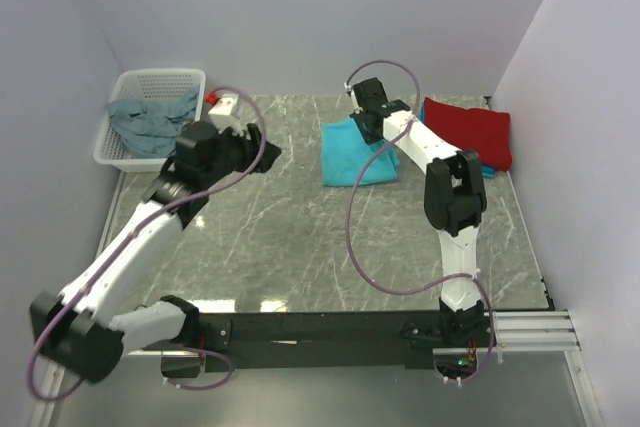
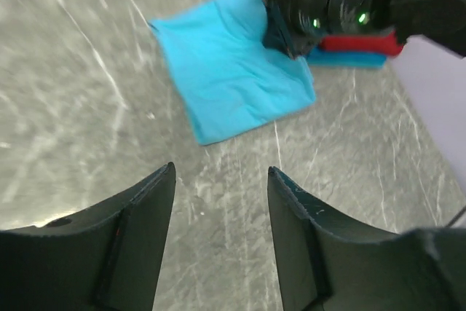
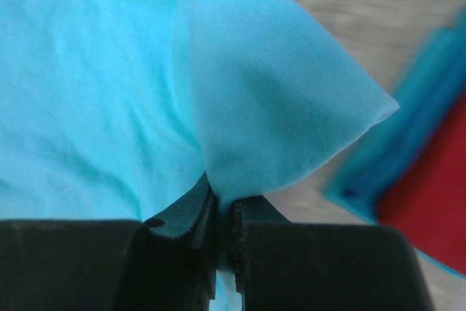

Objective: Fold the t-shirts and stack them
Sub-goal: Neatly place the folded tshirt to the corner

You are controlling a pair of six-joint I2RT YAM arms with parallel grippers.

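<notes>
A folded bright turquoise t-shirt [image 1: 358, 155] [image 2: 233, 71] [image 3: 102, 71] lies on the marble table at back centre. My right gripper [image 1: 362, 123] [image 3: 222, 205] is shut on a pinched corner of it, at its far right side. To the right, a folded red t-shirt [image 1: 470, 132] [image 2: 360, 43] [image 3: 433, 209] rests on a turquoise-blue one [image 1: 488, 171] [image 2: 349, 58] [image 3: 408, 143]. A grey-blue t-shirt [image 1: 148, 119] is crumpled in the basket. My left gripper [image 1: 264, 151] [image 2: 220, 169] hovers open over bare table, left of the turquoise shirt, nothing between its fingers.
The white perforated basket [image 1: 160, 77] stands at the back left corner. Pale walls close in the left, back and right sides. A black rail [image 1: 320, 332] runs along the near edge.
</notes>
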